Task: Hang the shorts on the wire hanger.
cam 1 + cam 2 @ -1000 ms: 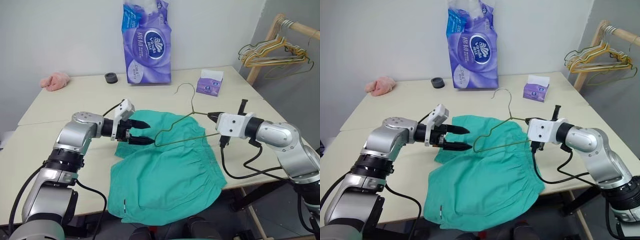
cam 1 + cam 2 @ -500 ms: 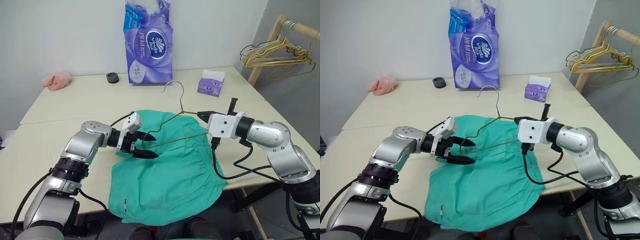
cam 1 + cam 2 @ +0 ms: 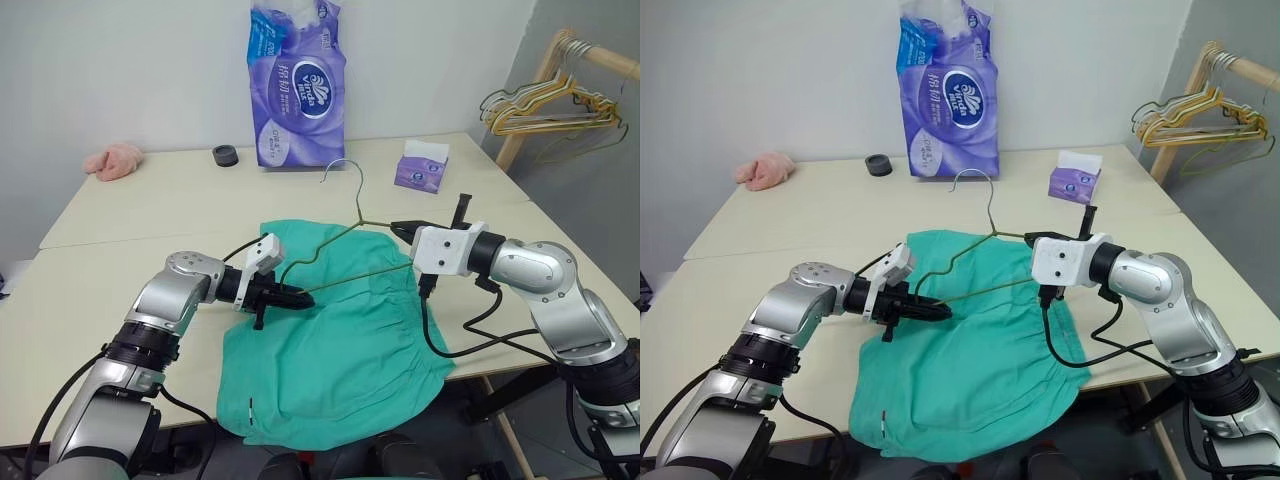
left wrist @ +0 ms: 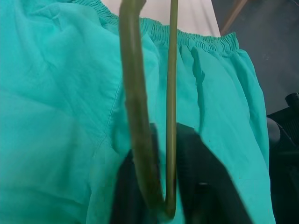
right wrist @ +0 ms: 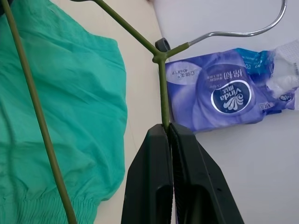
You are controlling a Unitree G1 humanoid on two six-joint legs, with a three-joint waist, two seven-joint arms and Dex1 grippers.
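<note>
Shorts (image 3: 335, 340), teal-green soft cloth with gathered waistband, flat on pale desk (image 3: 130, 215), draping over near edge | thin olive-grey wire hanger (image 3: 340, 245) held above shorts | left tool (image 3: 298, 296) clamped on hanger's far-left corner | right tool (image 3: 397, 228) clamped on its right shoulder.

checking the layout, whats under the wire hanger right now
The teal shorts lie spread on the table beneath the wire hanger, which both grippers hold above them. What the shorts cover cannot be seen.
</note>
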